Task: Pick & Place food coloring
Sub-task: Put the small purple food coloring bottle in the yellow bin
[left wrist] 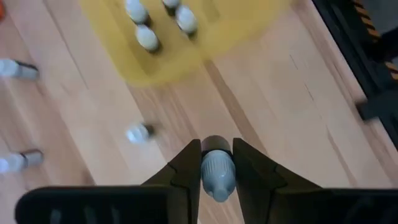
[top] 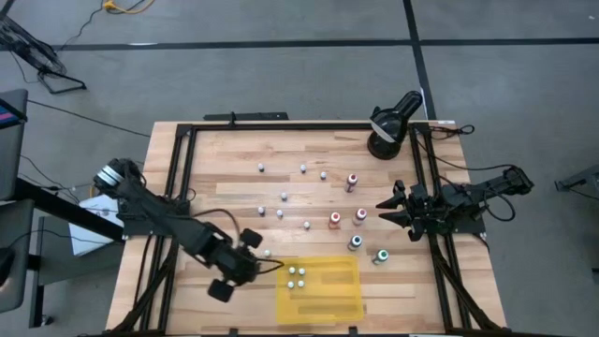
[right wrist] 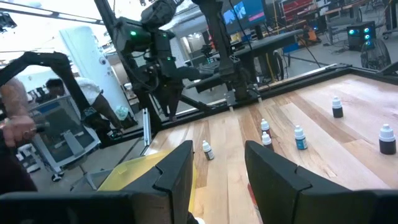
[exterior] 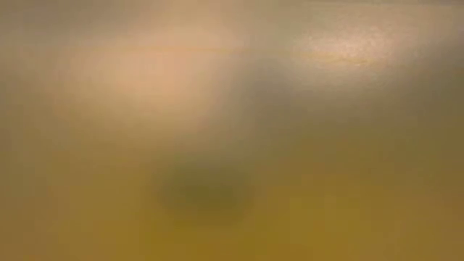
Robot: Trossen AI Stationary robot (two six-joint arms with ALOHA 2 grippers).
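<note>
Left gripper (left wrist: 217, 171) clamps a white-capped bottle (left wrist: 217, 174) just left of the yellow tray (top: 323, 300), which holds four bottles (top: 297, 276); right gripper (top: 388, 210) waits right, fingers apart, empty

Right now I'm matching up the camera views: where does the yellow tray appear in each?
High view: yellow tray bottom centre, holding four white-capped bottles.
Low view: blurred, cannot tell.
Left wrist view: upper middle.
Right wrist view: lower left.
Shared landmark: wooden table.

Pale wooden table (top: 234, 159), small food coloring bottles (top: 334, 220) scattered upright, flat yellow tray (top: 328, 292) near front edge
</note>
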